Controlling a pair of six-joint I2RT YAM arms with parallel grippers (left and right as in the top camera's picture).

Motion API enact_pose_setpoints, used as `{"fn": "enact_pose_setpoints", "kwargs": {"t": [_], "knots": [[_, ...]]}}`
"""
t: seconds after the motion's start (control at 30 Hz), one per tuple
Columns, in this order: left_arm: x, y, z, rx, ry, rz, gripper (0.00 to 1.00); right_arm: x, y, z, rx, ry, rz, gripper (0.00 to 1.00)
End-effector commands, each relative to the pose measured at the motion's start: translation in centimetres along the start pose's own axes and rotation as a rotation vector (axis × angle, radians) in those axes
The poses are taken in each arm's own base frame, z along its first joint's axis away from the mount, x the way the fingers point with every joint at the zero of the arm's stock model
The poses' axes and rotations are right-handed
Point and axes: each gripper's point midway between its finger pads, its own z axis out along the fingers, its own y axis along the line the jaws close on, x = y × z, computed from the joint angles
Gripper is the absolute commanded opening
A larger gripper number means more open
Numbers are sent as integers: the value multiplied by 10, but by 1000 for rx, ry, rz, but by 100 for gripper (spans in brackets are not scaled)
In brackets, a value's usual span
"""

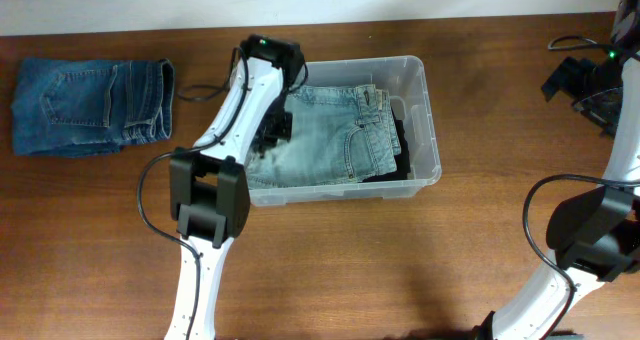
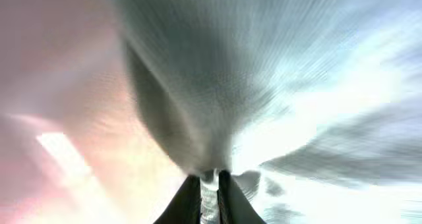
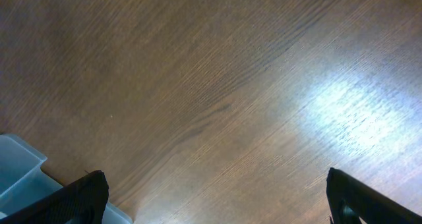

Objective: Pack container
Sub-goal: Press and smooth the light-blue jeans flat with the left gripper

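Observation:
The clear plastic container (image 1: 428, 130) stands at the table's middle. Light blue jeans (image 1: 330, 135) lie folded inside it on top of a dark garment (image 1: 403, 145). My left gripper (image 1: 272, 130) is down in the container's left part, shut on a fold of the light jeans (image 2: 211, 85), which fill the left wrist view; the pinched cloth shows between the fingers (image 2: 210, 191). My right gripper (image 3: 214, 191) is open and empty above bare wood at the far right (image 1: 590, 80). A corner of the container (image 3: 16, 165) shows in the right wrist view.
A second pair of folded dark blue jeans (image 1: 90, 105) lies on the table at the far left. The wooden table (image 1: 400, 270) reaches a white wall edge at the back.

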Motion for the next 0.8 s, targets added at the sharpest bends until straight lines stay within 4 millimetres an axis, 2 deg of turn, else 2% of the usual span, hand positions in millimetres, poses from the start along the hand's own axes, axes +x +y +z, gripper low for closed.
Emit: {"fn": "enact_pose_setpoints", "kwargs": {"t": [0.0,0.17,0.37,0.47,0.57,0.77], "knots": [[-25,12,-48,18,-179,-53,11,0,-3,2,14,2,14,98],[-50,8,-68,61,-309,-80,11,0,-3,2,14,2,14,98],[-70,-7,-61,113,-364,-84,11,0,-3,2,14,2,14,98],[-77,-12,-50,115,-373,-84,11,0,-3,2,14,2,14,98],[-90,-16,-43,118,-410,-91,7,0,-3,2,14,2,14,98],[-109,-22,-45,141,-488,-106,7,0,-3,2,14,2,14,99]]}}
